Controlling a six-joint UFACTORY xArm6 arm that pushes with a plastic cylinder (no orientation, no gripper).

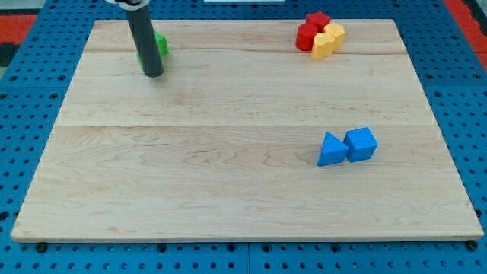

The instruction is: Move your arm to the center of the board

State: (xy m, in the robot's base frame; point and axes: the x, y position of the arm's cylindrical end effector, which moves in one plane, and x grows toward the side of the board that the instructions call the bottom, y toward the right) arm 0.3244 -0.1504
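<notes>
My tip [153,74] rests on the wooden board [228,152] near the view's top left. The dark rod rises from it and covers most of a green block [162,46] just behind it; its shape cannot be made out. A blue triangular block [330,150] and a blue cube [361,144] touch each other at the view's right, far from my tip. At the top right, a red star block [317,19], a red rounded block [307,37] and two yellow blocks [328,40] sit in a tight cluster.
The board lies on a blue perforated base [30,84]. A red strip [464,11] shows at the view's top right corner, off the board.
</notes>
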